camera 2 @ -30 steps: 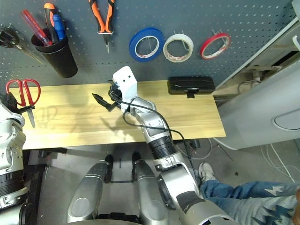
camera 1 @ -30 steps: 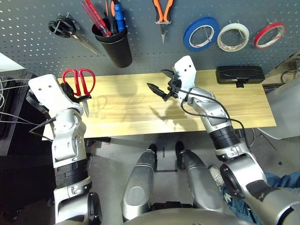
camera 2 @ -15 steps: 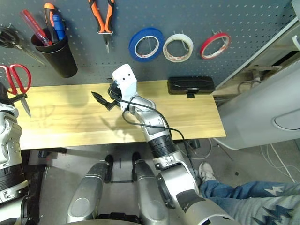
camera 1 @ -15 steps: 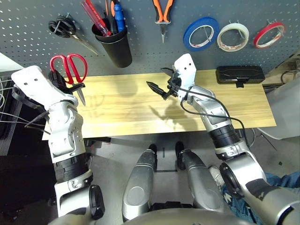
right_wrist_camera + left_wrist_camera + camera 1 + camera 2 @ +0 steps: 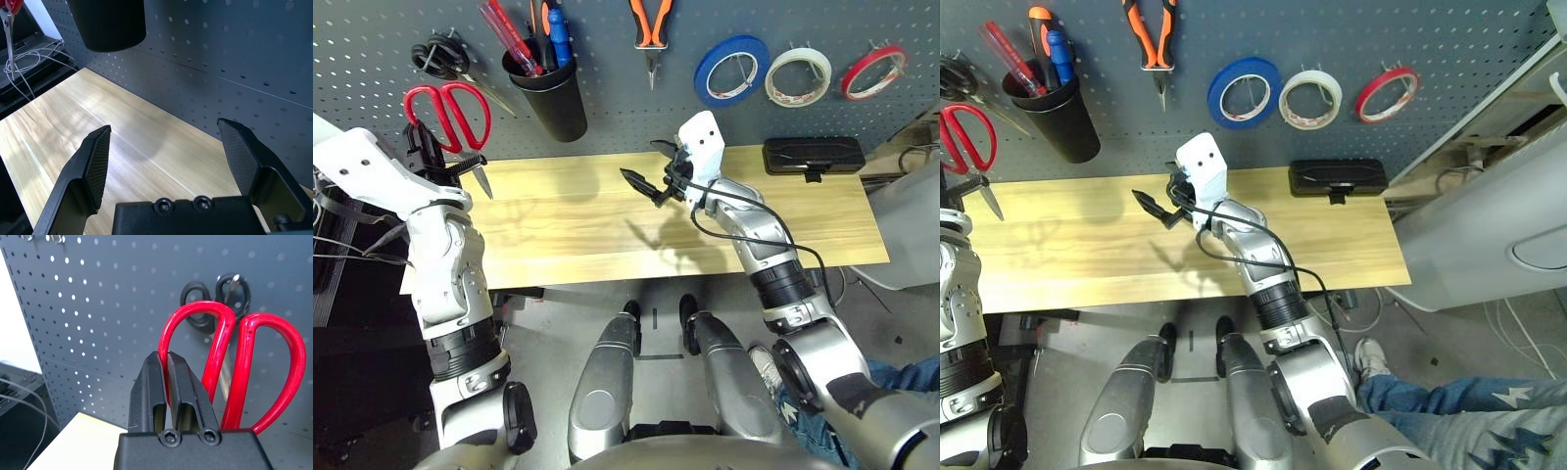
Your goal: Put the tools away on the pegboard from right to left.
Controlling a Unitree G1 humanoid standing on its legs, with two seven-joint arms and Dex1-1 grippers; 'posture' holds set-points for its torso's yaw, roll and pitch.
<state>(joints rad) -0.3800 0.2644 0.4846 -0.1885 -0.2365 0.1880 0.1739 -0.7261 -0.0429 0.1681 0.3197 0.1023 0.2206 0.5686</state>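
Note:
My left gripper (image 5: 438, 162) is shut on one red handle loop of the red-handled scissors (image 5: 445, 110), holding them up in front of the pegboard (image 5: 636, 113) just below the black-handled scissors (image 5: 445, 57); the blades point down to the right. In the left wrist view the fingers (image 5: 151, 382) pinch the red loop (image 5: 220, 330). On the pegboard hang the blue tape roll (image 5: 732, 70) and the orange-handled pliers (image 5: 652, 24); the blue-handled screwdriver (image 5: 558, 29) stands in the black cup (image 5: 551, 93). My right gripper (image 5: 644, 166) hovers open and empty over the table's middle.
White tape (image 5: 800, 76) and red tape (image 5: 874, 71) hang at the pegboard's right. A black case (image 5: 813, 155) lies at the back right of the wooden table (image 5: 607, 230). The cup also holds a red-handled tool (image 5: 509, 34).
My left arm has lifted the red scissors a little higher and slightly leftward in front of the pegboard, near the black scissors. The right arm has stayed still.

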